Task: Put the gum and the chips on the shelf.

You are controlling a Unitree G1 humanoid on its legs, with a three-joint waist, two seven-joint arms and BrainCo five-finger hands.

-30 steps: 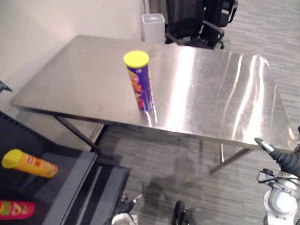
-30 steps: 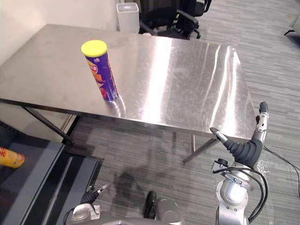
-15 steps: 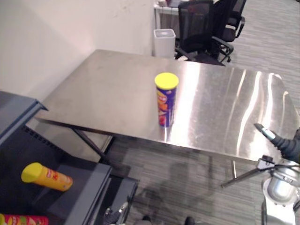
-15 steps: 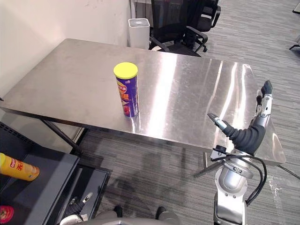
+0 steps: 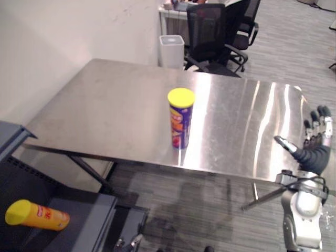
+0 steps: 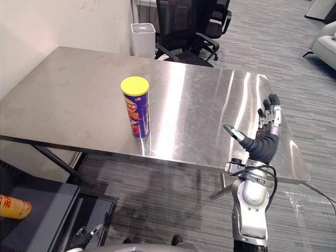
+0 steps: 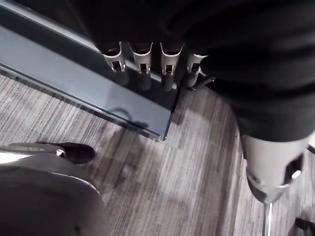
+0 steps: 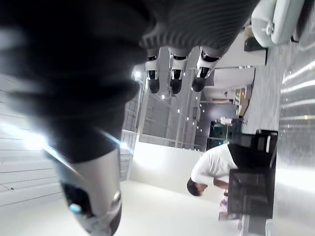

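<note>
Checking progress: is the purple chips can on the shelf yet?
No, the chips can stands upright on the table.

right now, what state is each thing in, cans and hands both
purple can: upright on the steel table, yellow lid on, untouched
orange can: upright on the dark shelf, yellow lid on
right hand: open, raised near the table's right edge, holding nothing
left hand: open, fingers straight, holding nothing
</note>
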